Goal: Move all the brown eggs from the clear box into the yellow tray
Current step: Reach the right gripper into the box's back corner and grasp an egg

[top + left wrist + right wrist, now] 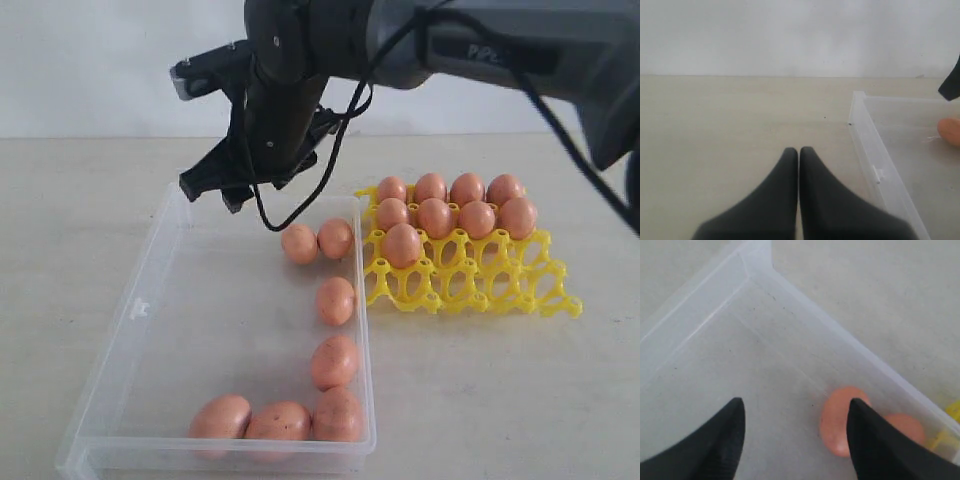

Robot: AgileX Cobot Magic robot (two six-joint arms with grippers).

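Lying beside the spread right end effector (796, 407): two brown eggs (836, 425).

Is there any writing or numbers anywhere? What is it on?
Pale lettering on the right arm: too blurred to read.
Eggs, box, tray: no writing shows on them.
Wrist views: no text at all.
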